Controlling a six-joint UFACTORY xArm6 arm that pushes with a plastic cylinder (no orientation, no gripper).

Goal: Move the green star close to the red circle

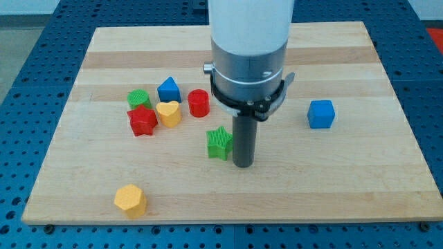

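Note:
The green star (219,143) lies near the middle of the wooden board. The red circle (199,103) stands up and to the left of it, a short gap away. My tip (243,164) rests on the board right beside the star's right side, touching or nearly touching it. The arm's wide white and grey body hangs above and hides the board behind it.
Left of the red circle sit a yellow heart (168,113), a blue block with a pointed top (168,90), a green round block (138,99) and a red star (142,120). A blue cube (321,113) is at the right. A yellow hexagon (130,200) lies near the bottom left edge.

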